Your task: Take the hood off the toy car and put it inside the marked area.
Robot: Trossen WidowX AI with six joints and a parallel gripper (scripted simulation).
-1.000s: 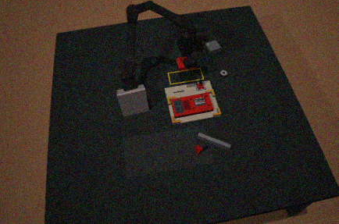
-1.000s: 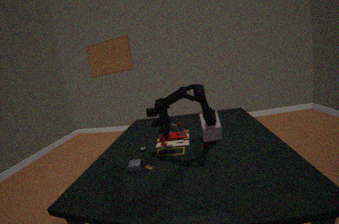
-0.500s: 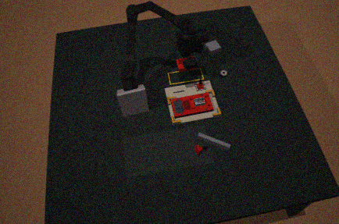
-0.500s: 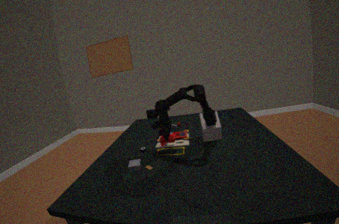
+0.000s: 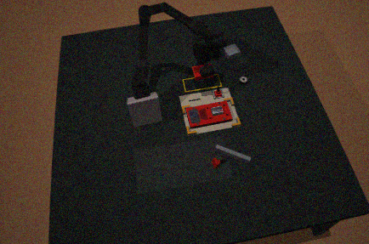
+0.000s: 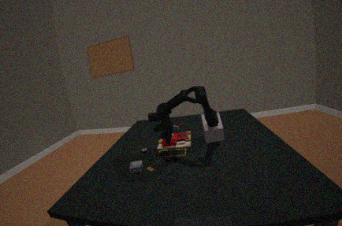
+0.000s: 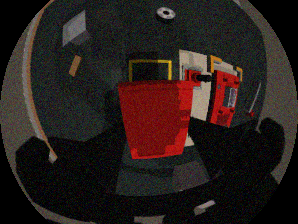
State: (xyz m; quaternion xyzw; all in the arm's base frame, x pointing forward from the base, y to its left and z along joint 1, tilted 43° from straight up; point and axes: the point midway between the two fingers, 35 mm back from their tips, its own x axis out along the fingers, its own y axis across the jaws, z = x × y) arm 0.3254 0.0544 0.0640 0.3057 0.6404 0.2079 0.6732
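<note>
The red hood (image 5: pixel 196 71) (image 6: pixel 167 142) (image 7: pixel 155 120) is held in my gripper (image 5: pixel 204 70) (image 6: pixel 168 139), which is shut on it. The hood is raised above the table near the yellow outline of the marked area (image 5: pixel 204 88) (image 6: pixel 185 152) (image 7: pixel 150 61). In the top view it shows just past the outline's far side; in the wrist view it covers the outline's lower part. The red toy car (image 5: pixel 208 114) (image 7: pixel 220 107) sits on a cream base (image 5: pixel 184 101) (image 7: pixel 200 105), apart from the hood. The fingertips are dark and hard to see.
A small red piece with a black knob (image 5: pixel 218 93) (image 7: pixel 192 76) is on the base. A white ring (image 5: pixel 243 79) (image 7: pixel 166 13), a pale block (image 5: pixel 232 49) (image 6: pixel 136 166), an orange chip (image 6: pixel 150 168) (image 7: pixel 75 66), a grey bar (image 5: pixel 233 152) and a red lump (image 5: pixel 216 162) lie around.
</note>
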